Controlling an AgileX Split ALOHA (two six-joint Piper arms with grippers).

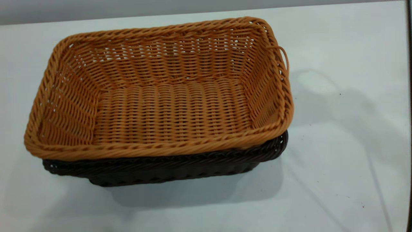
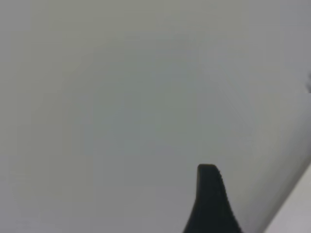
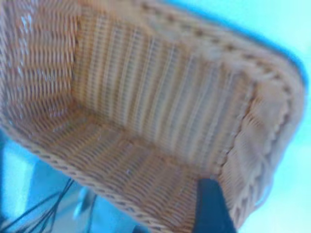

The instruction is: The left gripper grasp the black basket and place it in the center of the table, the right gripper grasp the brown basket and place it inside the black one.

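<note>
The brown basket (image 1: 161,96) sits nested inside the black basket (image 1: 167,169) on the white table (image 1: 338,161). Only the black one's rim and lower wall show beneath it. It tilts slightly, its left end riding higher. Neither gripper appears in the exterior view. In the right wrist view one dark finger (image 3: 210,206) of the right gripper hangs above a corner of the brown basket (image 3: 146,111), holding nothing, with no second finger beside it. The left wrist view has one black finger (image 2: 210,199) of the left gripper over bare tabletop (image 2: 121,107), away from both baskets.
The table's far edge (image 1: 193,14) runs along the back, and its right edge (image 1: 408,96) lies some way to the baskets' right. Bare tabletop surrounds the nested pair. Dark cables (image 3: 34,208) show below the table edge in the right wrist view.
</note>
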